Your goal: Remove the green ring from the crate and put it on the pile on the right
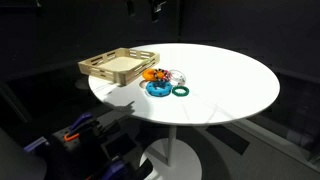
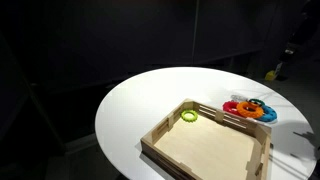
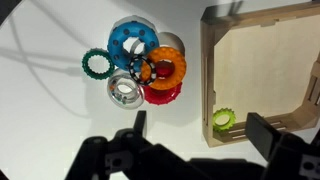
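Observation:
The light green ring [image 3: 222, 121] lies flat in a corner of the wooden crate [image 3: 206, 70], close to the crate's walls. It also shows in an exterior view [image 2: 189, 116]. The pile of rings [image 3: 145, 65] lies on the white table beside the crate and holds blue, orange, red, clear and dark green [image 3: 95, 65] rings. It shows in both exterior views [image 1: 165, 82] [image 2: 248, 108]. My gripper [image 3: 200, 128] is open and empty. It hangs high above the table, with its fingers well clear of the green ring and the crate wall.
The crate [image 1: 100, 70] [image 2: 165, 135] holds nothing but the ring. The round white table [image 1: 230, 85] has bare surface around the pile. Its edge drops into dark surroundings. Dark equipment stands below the table [image 1: 80, 135].

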### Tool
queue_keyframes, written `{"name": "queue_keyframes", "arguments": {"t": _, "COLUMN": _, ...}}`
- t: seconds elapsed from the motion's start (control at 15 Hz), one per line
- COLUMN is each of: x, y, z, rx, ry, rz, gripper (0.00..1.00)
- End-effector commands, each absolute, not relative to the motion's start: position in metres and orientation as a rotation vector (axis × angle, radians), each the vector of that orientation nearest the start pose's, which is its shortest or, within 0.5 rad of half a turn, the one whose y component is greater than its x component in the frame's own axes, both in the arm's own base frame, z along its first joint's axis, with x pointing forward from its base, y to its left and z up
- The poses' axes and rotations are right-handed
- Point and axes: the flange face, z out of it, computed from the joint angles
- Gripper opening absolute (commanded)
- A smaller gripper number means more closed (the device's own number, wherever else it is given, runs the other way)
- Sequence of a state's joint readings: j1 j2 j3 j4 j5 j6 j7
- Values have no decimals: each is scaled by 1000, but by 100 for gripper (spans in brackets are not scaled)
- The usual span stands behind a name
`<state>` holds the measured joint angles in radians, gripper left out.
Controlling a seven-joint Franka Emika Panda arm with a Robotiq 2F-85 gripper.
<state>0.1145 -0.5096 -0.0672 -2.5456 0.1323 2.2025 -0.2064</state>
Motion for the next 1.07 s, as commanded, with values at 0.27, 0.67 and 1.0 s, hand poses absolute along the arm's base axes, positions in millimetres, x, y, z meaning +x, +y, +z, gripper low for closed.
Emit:
{"name": "queue_keyframes", "arguments": {"t": 0.27, "x": 402, "y": 23, "z": 460, "rx": -2984, "ry": -284, "rz": -261, "gripper": 100}}
{"name": "queue_keyframes", "arguments": {"t": 0.67, "x": 409, "y": 30, "z": 465, "rx": -2989, "ry": -299, "rz": -263, "gripper": 100}}
{"name": "queue_keyframes", "arguments": {"t": 1.0, "x": 420, "y": 52, "z": 478, "rx": -2996, "ry": -352, "rz": -287, "gripper": 100}}
